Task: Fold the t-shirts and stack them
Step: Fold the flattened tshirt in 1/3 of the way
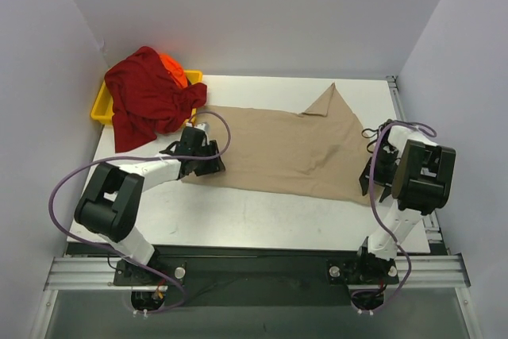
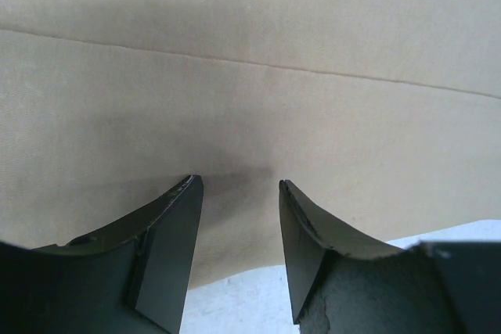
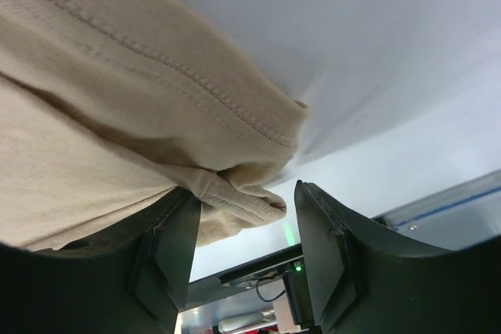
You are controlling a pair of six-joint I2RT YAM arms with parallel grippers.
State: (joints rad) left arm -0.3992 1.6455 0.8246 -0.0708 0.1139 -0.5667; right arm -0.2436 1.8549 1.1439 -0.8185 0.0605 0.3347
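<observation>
Left hand (image 2: 237, 185): fingers apart, tips over the near-left edge of the tan shirt (image 1: 286, 148), flat cloth showing between them.
Right hand (image 3: 246, 193): fingers apart, the shirt's bunched hem corner between them, touching one finger only.
Tan shirt: spread on the bench (image 1: 262, 216), between both hands.
Red shirt (image 1: 147, 97): heaped beyond the left hand, on a tray (image 1: 101, 109), beside the orange shirt (image 1: 173, 67).

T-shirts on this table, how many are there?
3: tan t-shirt spread centrally; dark red t-shirt heaped on the yellow tray, far left; orange t-shirt peeking behind it. Others may hide underneath.
</observation>
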